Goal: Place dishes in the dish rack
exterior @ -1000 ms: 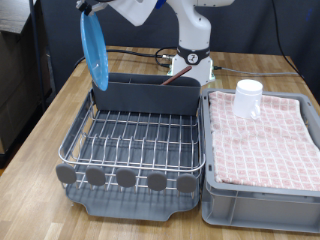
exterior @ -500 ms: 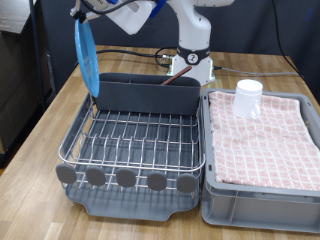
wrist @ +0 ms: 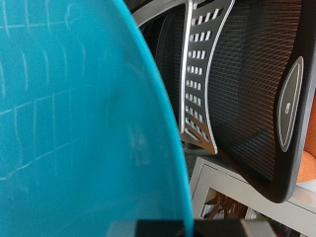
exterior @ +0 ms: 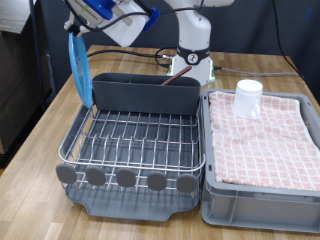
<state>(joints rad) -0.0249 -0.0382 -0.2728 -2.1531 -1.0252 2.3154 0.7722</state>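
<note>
Light-blue plate (exterior: pixel 77 66) hangs edge-on and nearly upright from the hand (exterior: pixel 76 30), above the far corner of the dish rack (exterior: pixel 135 135) at the exterior view's left. The hand is closed on the plate's upper rim (the fingers themselves are visible beside the arm's white and blue housing). The plate's lower edge sits just beside the dark grey caddy (exterior: pixel 146 92); whether the two touch cannot be determined. In the wrist view the plate (wrist: pixel 79 128) fills most of the picture, with a black mesh office chair (wrist: pixel 247 89) behind it. A white cup (exterior: pixel 248 98) stands on the pink checkered cloth (exterior: pixel 265 140) lining the grey crate (exterior: pixel 260 205). Rack and crate rest side by side on the wooden worktop (exterior: pixel 40 150).
</note>
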